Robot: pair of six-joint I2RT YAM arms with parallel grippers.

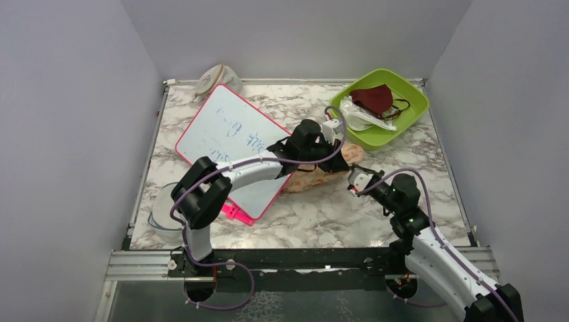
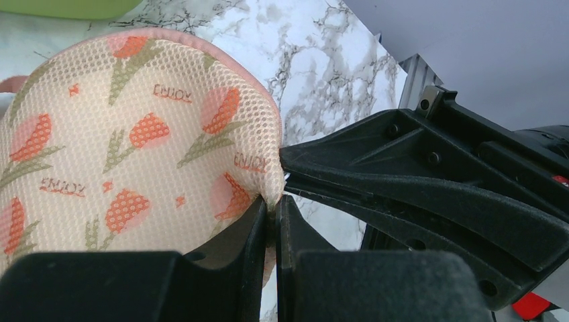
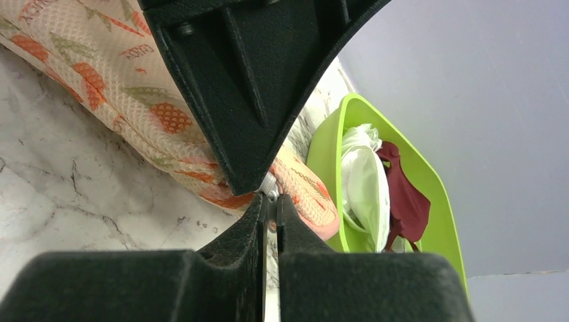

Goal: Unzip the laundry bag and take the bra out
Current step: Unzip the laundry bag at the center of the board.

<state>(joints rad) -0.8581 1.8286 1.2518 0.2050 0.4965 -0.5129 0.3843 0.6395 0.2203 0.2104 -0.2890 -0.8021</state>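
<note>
The laundry bag (image 1: 310,178) lies mid-table, peach mesh with orange-red and green prints and pink edging. It fills the left wrist view (image 2: 134,147) and shows in the right wrist view (image 3: 100,74). My left gripper (image 1: 333,155) is shut on a fold of the bag's end (image 2: 272,204). My right gripper (image 1: 353,176) meets it tip to tip and is shut on the small metal zip pull (image 3: 270,189). The bag is closed as far as I can see. The bra is hidden.
A green bin (image 1: 416,107) at the back right holds a maroon mask (image 1: 376,97) and a clear plastic wrapper (image 1: 359,115). A pink-framed whiteboard (image 1: 228,134) lies left of the bag. A beige fabric thing (image 1: 213,79) sits at the back. A clear container (image 1: 161,211) stands near left.
</note>
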